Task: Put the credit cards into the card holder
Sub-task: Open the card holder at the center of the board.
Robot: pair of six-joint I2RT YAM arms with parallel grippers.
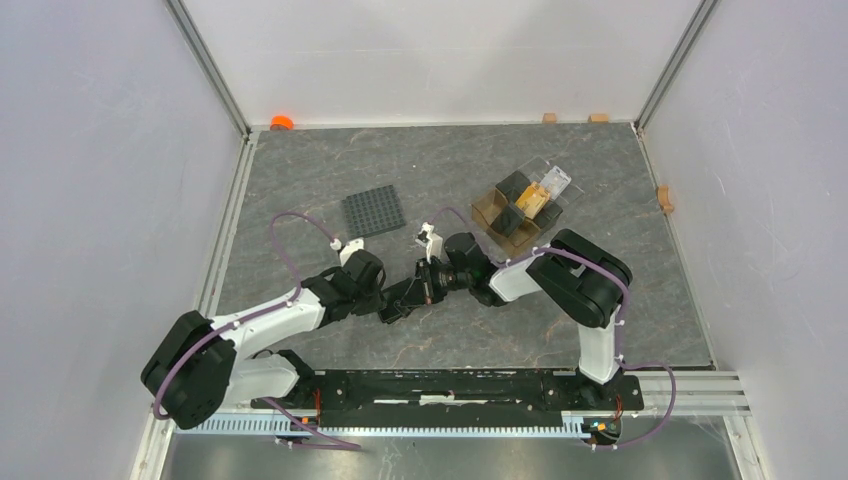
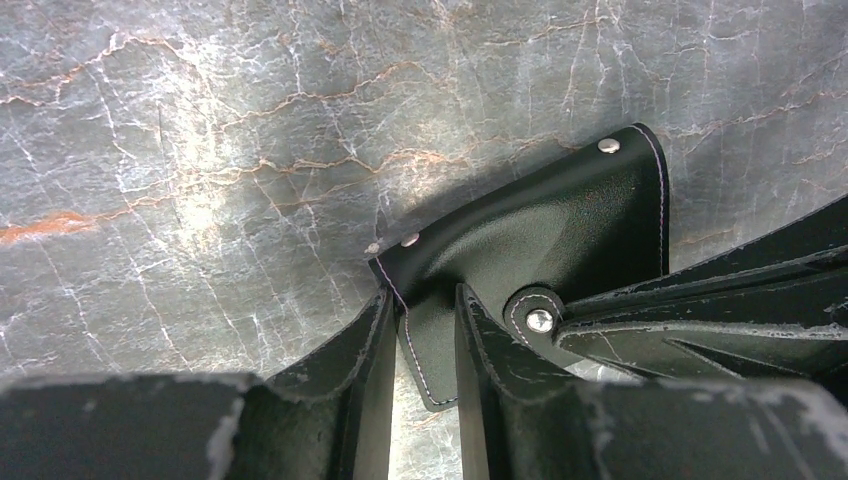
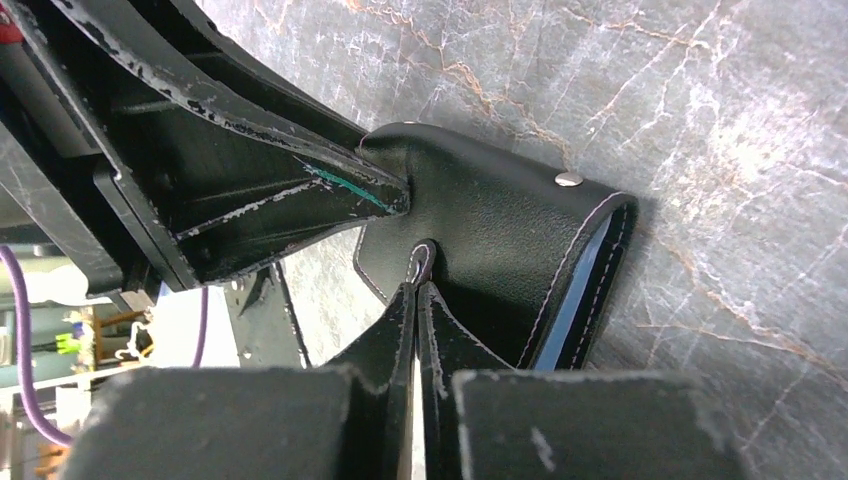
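We see a grey marbled table [image 1: 300,170] filling the middle of the top view, with both arms reaching in from the bottom edge and meeting just left of centre. Above and to the right of them stands a brown translucent compartment box [image 1: 497,208]. A black gridded mat [image 1: 373,210] lies at upper left of centre.

The card holder [image 2: 560,220] sits between the two grippers, so hidden under them from above that we read it from the wrist views. It is black and folded, with a sliver of pale blue lining at its open edge, lower right in the right wrist view. In the left wrist view its long axis runs from lower left to upper right. We cannot tell whether it rests on the table or hangs just above it.

The left gripper [image 2: 423,300] has its fingers drawn partway in around a stitched edge of the holder. The right gripper [image 3: 421,285] is closed, its fingertips at the holder's little strap tab [image 3: 423,255].

The credit cards [image 1: 535,198] lie at the box, up and to the right of both grippers and well apart from them. We judge the right arm the nearer one for fetching a card, once the holder is spread open.
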